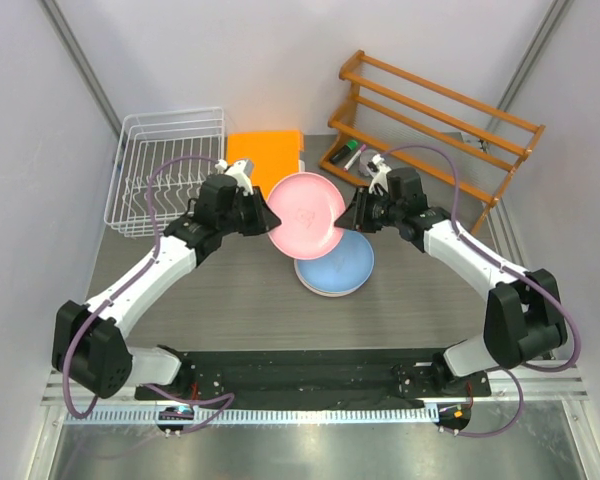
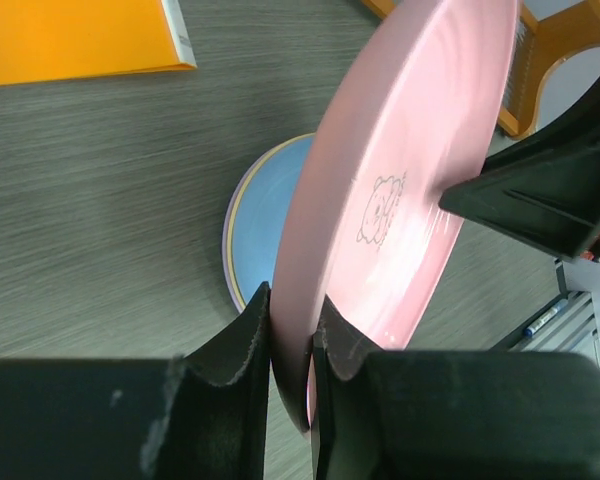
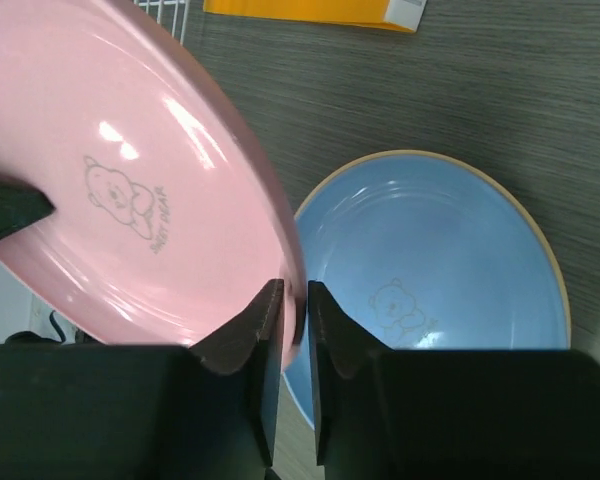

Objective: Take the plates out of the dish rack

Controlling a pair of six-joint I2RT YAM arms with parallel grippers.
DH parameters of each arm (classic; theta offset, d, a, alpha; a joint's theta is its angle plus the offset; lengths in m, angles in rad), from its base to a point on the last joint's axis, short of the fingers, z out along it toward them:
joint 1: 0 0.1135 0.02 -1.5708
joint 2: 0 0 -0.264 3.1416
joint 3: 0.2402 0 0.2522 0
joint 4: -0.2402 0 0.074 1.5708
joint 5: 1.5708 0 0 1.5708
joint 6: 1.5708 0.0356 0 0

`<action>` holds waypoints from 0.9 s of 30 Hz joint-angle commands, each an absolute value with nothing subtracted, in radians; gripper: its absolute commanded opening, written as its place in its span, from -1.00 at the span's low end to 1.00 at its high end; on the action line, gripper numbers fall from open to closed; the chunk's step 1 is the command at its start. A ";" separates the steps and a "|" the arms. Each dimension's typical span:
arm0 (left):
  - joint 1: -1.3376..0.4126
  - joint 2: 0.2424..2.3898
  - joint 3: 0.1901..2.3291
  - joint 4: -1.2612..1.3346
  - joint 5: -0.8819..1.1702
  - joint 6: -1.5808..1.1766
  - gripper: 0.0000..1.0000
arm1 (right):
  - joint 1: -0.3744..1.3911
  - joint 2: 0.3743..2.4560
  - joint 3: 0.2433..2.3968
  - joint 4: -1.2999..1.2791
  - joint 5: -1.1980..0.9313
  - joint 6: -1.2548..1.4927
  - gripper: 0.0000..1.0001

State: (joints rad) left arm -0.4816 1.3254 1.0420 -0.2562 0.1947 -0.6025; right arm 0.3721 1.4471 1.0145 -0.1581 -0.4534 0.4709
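A pink plate [image 1: 305,210] hangs tilted above the table, held from both sides. My left gripper [image 1: 270,222] is shut on its left rim; in the left wrist view the fingers [image 2: 290,325] pinch the plate's edge [image 2: 400,170]. My right gripper [image 1: 348,222] clamps the opposite rim, its fingers [image 3: 295,300] pressed on either side of the plate [image 3: 110,200]. Below lies a light blue plate [image 1: 340,268] on top of a small stack [image 3: 430,250]. The white wire dish rack [image 1: 170,115] stands at the back left with no plates showing in it.
An orange flat board [image 1: 265,150] lies beside the dish rack. An orange-brown wooden slatted shelf [image 1: 430,110] stands at the back right, with pens [image 1: 350,155] at its foot. Grey walls close in both sides.
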 commanded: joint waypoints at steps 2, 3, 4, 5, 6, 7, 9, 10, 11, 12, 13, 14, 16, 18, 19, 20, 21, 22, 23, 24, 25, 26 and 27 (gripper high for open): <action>-0.485 1.275 1.039 -0.190 0.221 -0.611 -1.00 | 0.379 1.453 1.032 -0.129 -0.477 0.457 -0.98; -0.485 1.276 1.035 -0.190 0.221 -0.604 -0.99 | 0.379 1.445 1.028 -0.129 -0.483 0.453 -0.98; -0.485 1.278 1.035 -0.190 0.218 -0.600 -0.92 | 0.379 1.440 1.023 -0.132 -0.471 0.451 -0.97; -0.485 1.285 1.038 -0.195 0.216 -0.597 -0.93 | 0.377 1.434 1.020 -0.135 -0.460 0.449 -0.98; -0.485 1.289 1.039 -0.196 0.212 -0.588 -0.93 | 0.377 1.428 1.016 -0.135 -0.454 0.446 -0.98; -0.485 1.295 1.042 -0.201 0.206 -0.583 -0.75 | 0.377 1.422 1.015 -0.152 -0.442 0.445 -0.98; -0.485 1.305 1.052 -0.225 0.169 -0.569 -0.22 | 0.376 1.410 1.017 -0.169 -0.414 0.442 -0.98; -0.485 1.308 1.057 -0.248 0.149 -0.562 0.44 | 0.374 1.395 1.019 -0.196 -0.376 0.440 -0.98; -0.485 1.308 1.066 -0.262 0.124 -0.554 0.60 | 0.374 1.387 1.019 -0.212 -0.352 0.437 -0.98; -0.485 1.308 1.071 -0.277 0.094 -0.546 0.69 | 0.373 1.379 1.025 -0.227 -0.329 0.425 -0.98; -0.485 1.307 1.074 -0.300 0.046 -0.522 0.98 | 0.370 1.373 1.029 -0.273 -0.309 0.416 -0.98; -0.485 1.304 1.081 -0.314 0.011 -0.514 0.99 | 0.362 1.364 1.032 -0.294 -0.269 0.407 -0.98; -0.485 1.286 1.081 -0.336 -0.093 -0.482 0.99 | 0.356 1.362 1.049 -0.362 -0.241 0.387 -0.98; -0.485 1.257 1.080 -0.357 -0.155 -0.462 0.99 | 0.354 1.365 1.063 -0.409 -0.195 0.373 -0.98; -0.485 1.246 1.077 -0.367 -0.220 -0.454 0.98 | 0.354 1.370 1.068 -0.458 -0.183 0.353 -0.97; -0.485 1.235 1.068 -0.367 -0.245 -0.436 0.99 | 0.354 1.388 1.083 -0.486 -0.157 0.345 -0.98; -0.485 1.224 1.062 -0.368 -0.276 -0.431 0.99 | 0.354 1.391 1.086 -0.512 -0.144 0.339 -0.98; -0.485 1.200 1.054 -0.365 -0.300 -0.423 0.99 | 0.354 1.396 1.083 -0.537 -0.140 0.330 -0.98; -0.485 1.187 1.040 -0.364 -0.339 -0.408 0.99 | 0.354 1.399 1.080 -0.548 -0.137 0.325 -0.98; -0.485 1.177 1.029 -0.359 -0.356 -0.400 0.99 | 0.354 1.405 1.075 -0.554 -0.115 0.325 -0.98; -0.485 1.157 1.017 -0.344 -0.379 -0.396 0.99 | 0.354 1.410 1.072 -0.560 -0.110 0.325 -0.98; -0.485 1.148 0.997 -0.341 -0.417 -0.393 0.99 | 0.354 1.411 1.068 -0.561 -0.110 0.322 -0.98; -0.485 1.141 0.991 -0.339 -0.429 -0.394 0.99 | 0.354 1.419 1.068 -0.561 -0.104 0.324 -0.98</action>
State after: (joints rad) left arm -0.4831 1.2018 1.0264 -0.3637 -0.2676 -0.4377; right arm 0.3561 1.4082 1.0294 -0.5205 -0.1509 0.3481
